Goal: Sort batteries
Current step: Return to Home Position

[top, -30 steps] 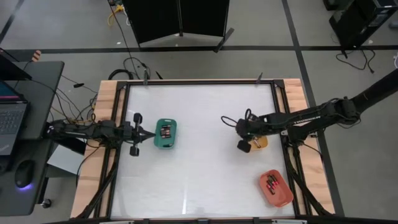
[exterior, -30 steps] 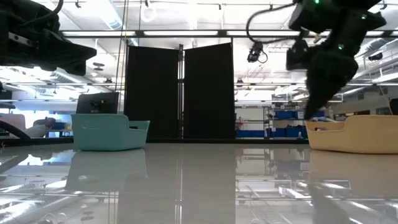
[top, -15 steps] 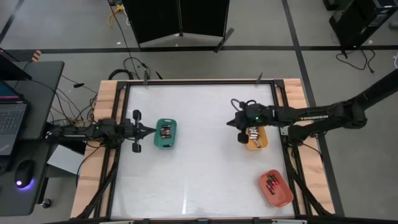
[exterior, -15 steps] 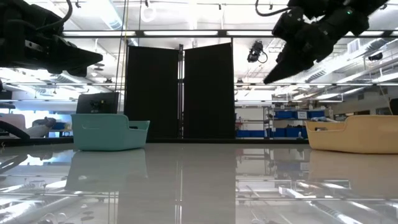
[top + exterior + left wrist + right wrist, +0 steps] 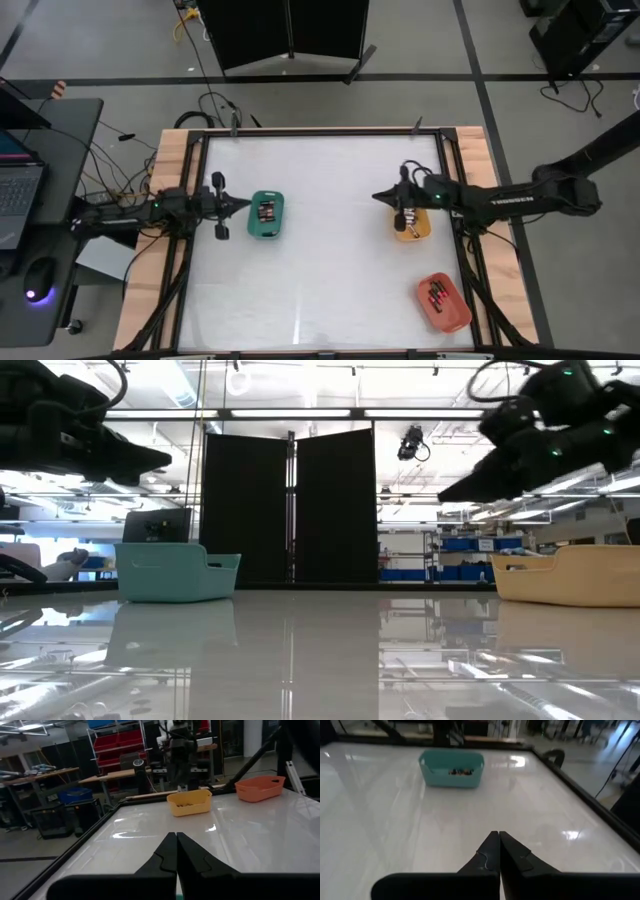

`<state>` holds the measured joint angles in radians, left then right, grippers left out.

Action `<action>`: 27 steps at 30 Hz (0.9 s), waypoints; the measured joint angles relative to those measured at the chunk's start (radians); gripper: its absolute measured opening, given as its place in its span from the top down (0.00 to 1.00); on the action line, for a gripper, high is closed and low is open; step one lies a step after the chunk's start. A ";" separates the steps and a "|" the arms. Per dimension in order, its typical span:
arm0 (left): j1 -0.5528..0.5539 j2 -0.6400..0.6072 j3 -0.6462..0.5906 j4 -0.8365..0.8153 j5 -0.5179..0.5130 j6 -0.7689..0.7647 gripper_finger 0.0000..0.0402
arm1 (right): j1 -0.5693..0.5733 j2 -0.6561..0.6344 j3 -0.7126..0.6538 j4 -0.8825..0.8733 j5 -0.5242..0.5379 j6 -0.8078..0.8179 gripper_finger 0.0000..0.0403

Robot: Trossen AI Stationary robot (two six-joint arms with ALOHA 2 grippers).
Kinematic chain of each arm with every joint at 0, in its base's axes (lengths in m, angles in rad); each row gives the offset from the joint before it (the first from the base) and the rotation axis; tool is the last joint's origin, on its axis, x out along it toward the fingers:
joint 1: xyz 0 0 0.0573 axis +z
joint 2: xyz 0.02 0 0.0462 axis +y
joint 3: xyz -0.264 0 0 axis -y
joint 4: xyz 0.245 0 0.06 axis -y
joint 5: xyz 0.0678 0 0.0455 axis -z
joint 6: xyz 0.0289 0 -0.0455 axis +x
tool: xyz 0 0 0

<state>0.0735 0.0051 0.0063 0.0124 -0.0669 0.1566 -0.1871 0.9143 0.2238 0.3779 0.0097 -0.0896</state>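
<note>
Batteries lie in three small trays: a green tray [image 5: 266, 215] at the left, a yellow tray [image 5: 411, 222] at the right and an orange-red tray [image 5: 443, 302] at the near right. The right wrist view shows the cells [image 5: 459, 771] inside the green tray [image 5: 451, 768]. My left gripper [image 5: 248, 205] hovers shut and level just left of the green tray, with nothing in it [image 5: 176, 836]. My right gripper [image 5: 375, 197] hovers shut above the table, left of the yellow tray and pointing toward the green one, also with nothing in it [image 5: 496, 834].
The white tabletop [image 5: 330, 270] lies bare between the trays. A black frame rail [image 5: 320, 132] borders the table. Beyond the left edge stands a desk with a laptop [image 5: 18, 200] and cables.
My right gripper has risen from beside the yellow tray, tipped from pointing down to nearly level, and moved slightly toward the table's far edge. My left gripper has swung slightly toward the far edge.
</note>
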 joint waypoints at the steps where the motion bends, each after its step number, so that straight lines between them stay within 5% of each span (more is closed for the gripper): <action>1: 0.005 0.000 0.000 0.000 0.000 0.000 0.99 | 0.000 -0.025 -0.025 0.020 0.001 0.001 0.99; 10: 0.049 -0.001 0.000 0.003 -0.028 0.000 0.99 | 0.003 -0.247 -0.220 0.169 0.024 -0.011 0.99; 27: 0.060 -0.001 0.000 0.002 -0.035 -0.003 0.99 | -0.016 -0.757 -0.218 -0.296 0.061 0.007 0.99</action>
<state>0.1337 0.0044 0.0063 0.0143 -0.1023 0.1535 -0.2035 0.1576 0.0055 0.0815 0.0711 -0.0830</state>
